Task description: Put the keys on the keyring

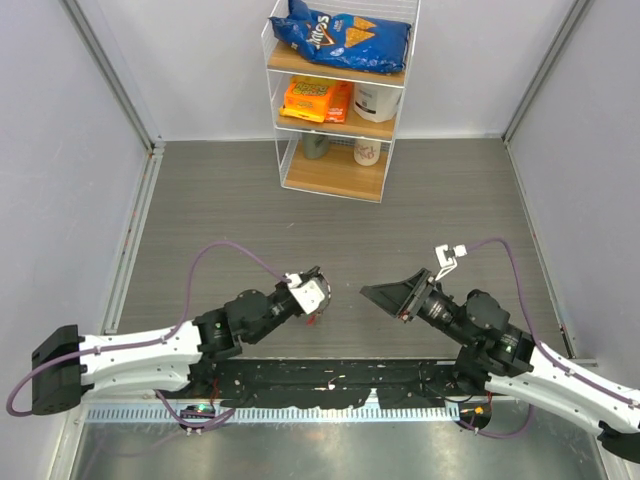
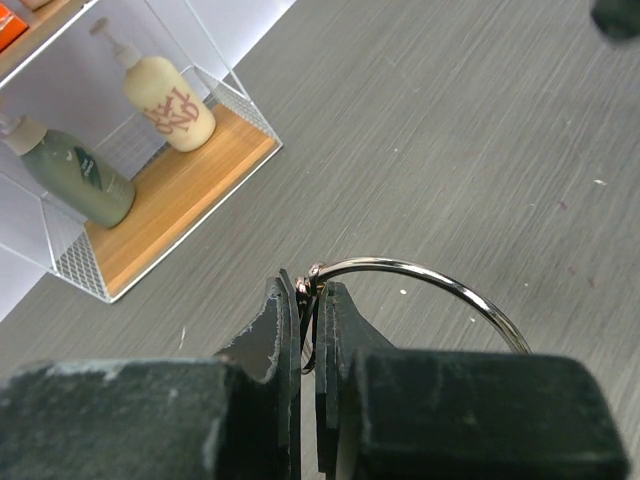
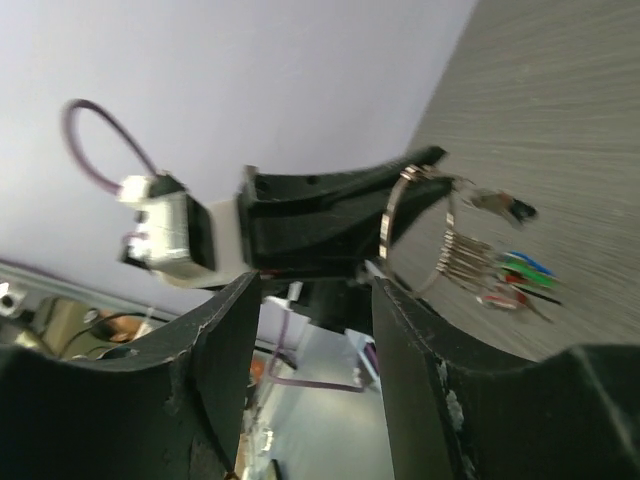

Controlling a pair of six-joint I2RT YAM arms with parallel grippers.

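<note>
1. Left gripper [image 2: 308, 330], closest in the left wrist view: jaws clenched on the keyring [image 2: 430, 275], pinching the wire at its joint. From there the ring arcs off toward 3 o'clock, above the grey table [image 2: 450, 120].
2. Right gripper [image 3: 315, 300], right wrist view: released, fingers spread wide with nothing between them. It faces the left gripper's tip across a gap, not touching it.
3. Same view: the keyring shows nearly edge-on at the left gripper's tip. The keys [image 3: 500, 275] hang bunched at the ring's 4 o'clock side, with green, blue and red heads visible. The view is blurred, so I cannot tell the count.
4. Top view: the two grippers point at each other near the table's middle, left one toward 3 o'clock, right one toward 9 o'clock, tips apart.
5. At 12 o'clock on the table stands a clear rack [image 1: 335, 170] with wooden shelves.
   - Top shelf: Doritos bag [image 1: 340, 35].
   - Middle shelf: orange Reese's packs [image 1: 318, 98] beside a white tub [image 1: 378, 100].
   - Bottom shelf: cream pump bottle [image 2: 172, 100] and green pump bottle [image 2: 70, 170].
</note>
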